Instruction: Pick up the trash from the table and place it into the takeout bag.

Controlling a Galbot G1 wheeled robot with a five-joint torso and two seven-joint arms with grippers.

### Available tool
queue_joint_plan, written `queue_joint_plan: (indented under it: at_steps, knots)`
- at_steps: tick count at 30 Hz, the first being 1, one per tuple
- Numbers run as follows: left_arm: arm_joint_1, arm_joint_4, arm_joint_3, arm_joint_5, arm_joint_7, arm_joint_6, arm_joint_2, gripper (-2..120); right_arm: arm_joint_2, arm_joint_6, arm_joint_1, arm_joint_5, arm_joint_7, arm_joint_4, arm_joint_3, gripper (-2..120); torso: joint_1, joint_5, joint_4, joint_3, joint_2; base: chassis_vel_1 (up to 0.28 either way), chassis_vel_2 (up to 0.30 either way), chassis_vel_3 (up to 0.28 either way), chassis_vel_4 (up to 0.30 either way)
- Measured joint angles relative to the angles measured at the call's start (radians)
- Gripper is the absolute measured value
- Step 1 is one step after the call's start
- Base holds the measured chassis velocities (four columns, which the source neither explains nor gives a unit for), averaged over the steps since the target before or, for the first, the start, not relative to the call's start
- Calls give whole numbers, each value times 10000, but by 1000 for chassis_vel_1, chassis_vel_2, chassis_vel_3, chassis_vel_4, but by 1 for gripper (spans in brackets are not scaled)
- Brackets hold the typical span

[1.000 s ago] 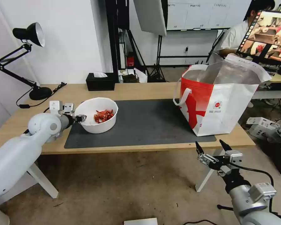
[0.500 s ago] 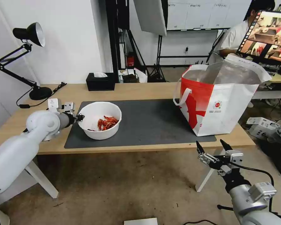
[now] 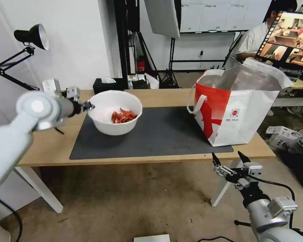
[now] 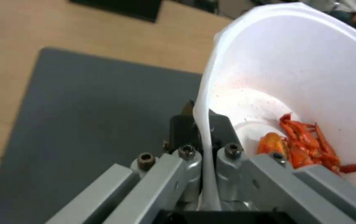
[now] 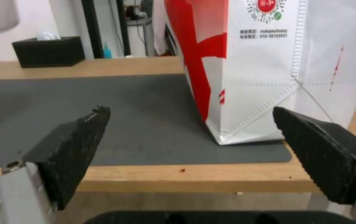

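A white round bowl [image 3: 115, 112] holding red shell scraps [image 3: 123, 116] hangs in the air over the left part of the dark grey mat [image 3: 158, 132]. My left gripper [image 3: 89, 106] is shut on the bowl's left rim. In the left wrist view the thin white rim [image 4: 205, 124] runs between the closed fingers, and the scraps [image 4: 306, 146] lie inside the bowl. The red-and-white takeout bag [image 3: 237, 107] stands open at the table's right end. Below the table's front edge, near the bag, my right gripper [image 3: 228, 157] waits open and holds nothing.
A black tissue box [image 3: 107, 87] sits at the back of the light-wood table [image 3: 151, 95], and a black desk lamp [image 3: 32, 37] stands at the back left. The mat between bowl and bag is bare. White boxes [image 3: 281, 136] lie on the floor at right.
My left gripper has lifted the bowl off the mat, up and a little to the right. The right arm has stayed in place.
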Motion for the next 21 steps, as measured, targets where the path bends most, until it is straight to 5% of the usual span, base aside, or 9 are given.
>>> queue_joint_plan:
  at_steps: [6,9,16,21]
  knots:
    - [-2878,590,1680,-927,-1506,-512,-1705,0,-4,0,-12,-1,0,58,-72,100,2,3,-5,0,-1,0,0,0,0]
    - [-3816,973,2225,-942,-1777,-755,-2582,0,-5,0,-23,-1,2,78,-116,100,2,6,-5,-1,-1,0,0,0,0]
    - [-4779,2170,2714,-657,-1935,-859,-4380,0,10,0,-27,-23,18,85,-203,100,1,1,-4,0,-1,0,0,0,0]
    - [-5130,3546,2832,483,-1469,-840,-5849,0,46,0,-26,-63,87,85,-312,100,2,-1,-1,0,-1,0,0,0,0]
